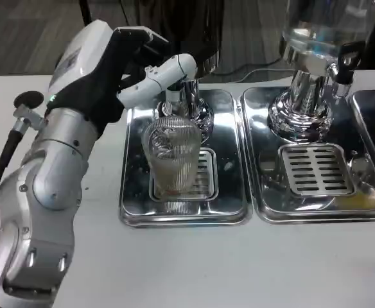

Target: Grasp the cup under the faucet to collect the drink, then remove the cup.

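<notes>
1. Cup [171, 157]: clear, ribbed, upright on the grate of the left steel tray [133, 192], directly below the left dispenser's chrome base [186, 106].
2. Left hand [120, 61] is up-left of the cup, fingers [168, 70] reaching right above its rim toward the dispenser; holding nothing, and can't tell if it touches the cup.
3. Right of that: second tray [264, 192] with its slotted grate [316, 168], second dispenser [306, 96] with a black tap [347, 64].
4. All on the white desk [239, 263].
</notes>
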`<action>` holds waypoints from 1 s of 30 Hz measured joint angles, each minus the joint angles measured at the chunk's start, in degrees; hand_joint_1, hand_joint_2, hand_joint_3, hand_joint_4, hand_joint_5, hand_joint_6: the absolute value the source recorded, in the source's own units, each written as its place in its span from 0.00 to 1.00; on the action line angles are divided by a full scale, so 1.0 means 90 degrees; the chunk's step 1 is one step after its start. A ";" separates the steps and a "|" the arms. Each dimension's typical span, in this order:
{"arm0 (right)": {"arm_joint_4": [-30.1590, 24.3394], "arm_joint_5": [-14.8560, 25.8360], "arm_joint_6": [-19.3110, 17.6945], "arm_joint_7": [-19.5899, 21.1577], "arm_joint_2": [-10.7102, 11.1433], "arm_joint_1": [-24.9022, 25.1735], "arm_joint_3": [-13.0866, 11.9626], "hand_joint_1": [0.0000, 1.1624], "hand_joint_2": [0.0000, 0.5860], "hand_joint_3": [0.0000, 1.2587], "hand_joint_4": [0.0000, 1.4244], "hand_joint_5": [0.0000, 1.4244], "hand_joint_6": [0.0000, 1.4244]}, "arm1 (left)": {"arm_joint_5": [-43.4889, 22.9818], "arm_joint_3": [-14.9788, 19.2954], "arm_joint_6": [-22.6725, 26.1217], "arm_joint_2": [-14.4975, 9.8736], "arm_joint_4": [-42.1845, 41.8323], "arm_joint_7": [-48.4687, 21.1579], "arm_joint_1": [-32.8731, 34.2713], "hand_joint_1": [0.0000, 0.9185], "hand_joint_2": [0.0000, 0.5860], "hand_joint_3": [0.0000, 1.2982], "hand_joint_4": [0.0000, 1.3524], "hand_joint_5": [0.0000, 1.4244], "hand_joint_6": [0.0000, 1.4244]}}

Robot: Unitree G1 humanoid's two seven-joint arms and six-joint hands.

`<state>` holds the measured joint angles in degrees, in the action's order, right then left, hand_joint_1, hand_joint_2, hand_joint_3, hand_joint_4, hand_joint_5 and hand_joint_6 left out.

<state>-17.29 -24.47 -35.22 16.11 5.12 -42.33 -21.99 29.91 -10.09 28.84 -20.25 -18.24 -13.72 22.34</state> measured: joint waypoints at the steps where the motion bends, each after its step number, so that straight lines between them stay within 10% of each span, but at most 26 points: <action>1: 0.0000 0.0000 0.0000 0.0000 0.0000 0.0005 0.0000 0.64 0.92 0.28 0.20 0.16 0.06 | 0.0000 0.0000 0.0000 0.0000 0.0009 0.0001 0.0007 0.06 0.14 0.47 0.41 0.25 0.06; 30: 0.0000 0.0000 0.0001 -0.0001 -0.0006 0.0017 -0.0001 0.64 0.92 0.28 0.20 0.16 0.06 | -0.0008 0.0005 -0.0019 0.0000 0.0051 0.0013 0.0036 0.06 0.14 0.49 0.42 0.25 0.06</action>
<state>-17.29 -24.47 -35.21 16.10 5.06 -42.18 -22.00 29.83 -10.04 28.67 -20.25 -17.78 -13.60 22.67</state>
